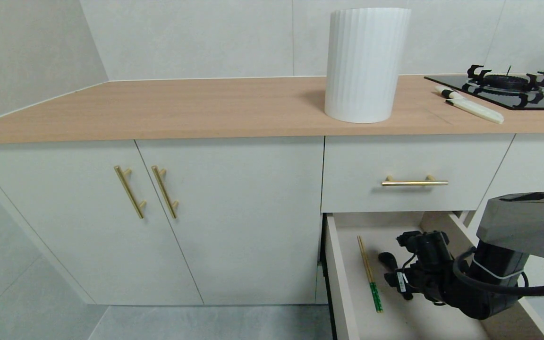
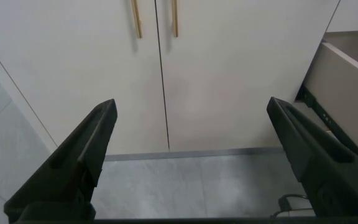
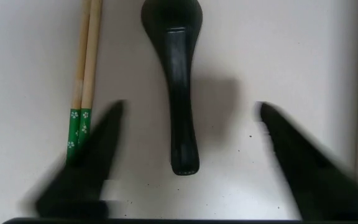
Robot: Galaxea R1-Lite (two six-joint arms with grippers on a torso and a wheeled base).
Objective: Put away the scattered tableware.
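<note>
Counter (image 1: 182,108): wooden, runs along the tiled wall.
Cupboard doors (image 1: 158,217): white, shut, two gold handles side by side.
Drawer (image 1: 335,264): pulled open, low at the right.
White tub (image 1: 366,66): tall, ribbed, upright on the counter.
Stove (image 1: 513,89): black, at the counter's right end.
Left claw (image 2: 191,109): wide open, empty, low before the cupboard doors.
Right claw (image 3: 189,118): wide open over the drawer, grips nothing.
Knife (image 1: 472,107): pale, lies on the counter by the stove.
Chopsticks (image 1: 370,278): wooden with green ends, flat in the drawer.
Spoon (image 3: 176,81): black, in the drawer beside the chopsticks, between the right claw's fingers, not touched.
</note>
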